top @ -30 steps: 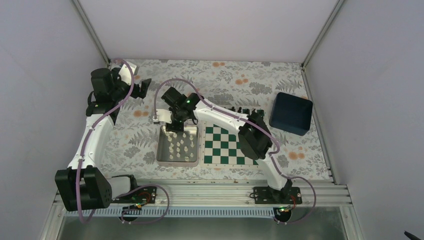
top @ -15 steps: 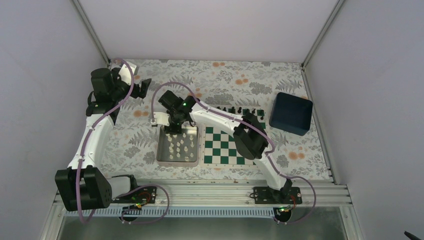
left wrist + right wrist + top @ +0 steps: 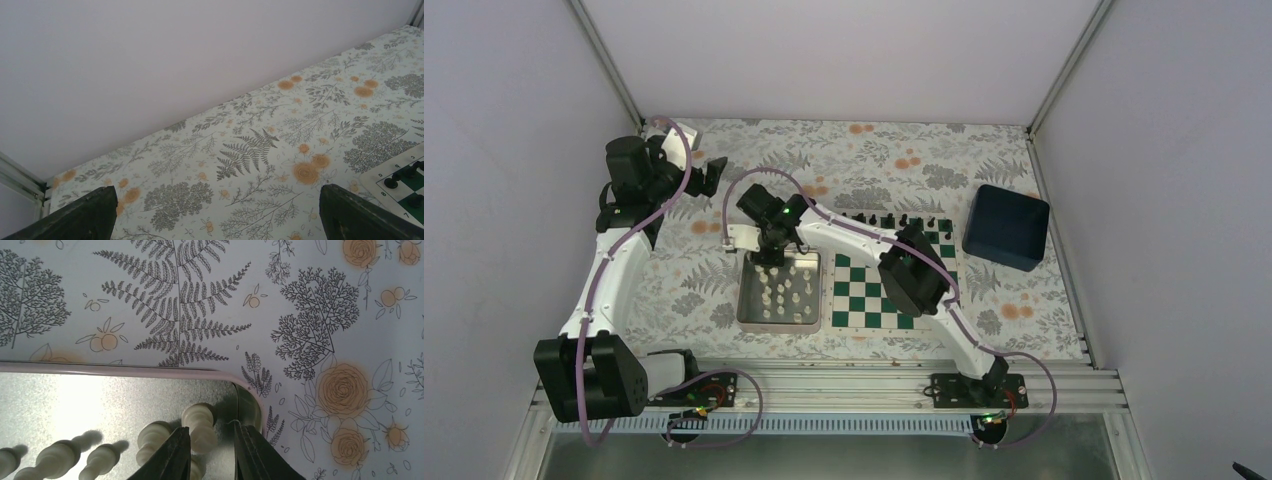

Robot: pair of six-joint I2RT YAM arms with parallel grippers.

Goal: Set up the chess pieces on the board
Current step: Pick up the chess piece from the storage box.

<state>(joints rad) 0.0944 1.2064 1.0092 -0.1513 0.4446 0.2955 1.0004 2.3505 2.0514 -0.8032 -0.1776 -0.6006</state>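
**Pickup at the tray corner, white side not yet on the board**

Biggest first: the table (image 3: 874, 160) is covered in a floral cloth. The board (image 3: 864, 300) lies right of centre. The only men I see on it are the black pieces (image 3: 894, 218), lined along its far edge. The near rows look bare where the arm doesn't hide them.

The blue box (image 3: 1006, 227) sits well apart to the right, not involved. The metal tray (image 3: 742, 300) is just beside the board's left edge, which I read as keeping the carry short. The white pieces (image 3: 789, 290) stand upright in it, spaced so a finger can get between them.

My left gripper (image 3: 215, 220) is parked at the far left, wide open and holding nothing, probably to keep out of the other arm's way.

My right gripper (image 3: 210, 452) hangs over a far corner of the tray, its fingers (image 3: 172, 455) narrowly apart either side of one white piece (image 3: 200, 425). I can't tell whether they're pinching it. The corner wall is close to one finger, so I'd call that a snag risk.
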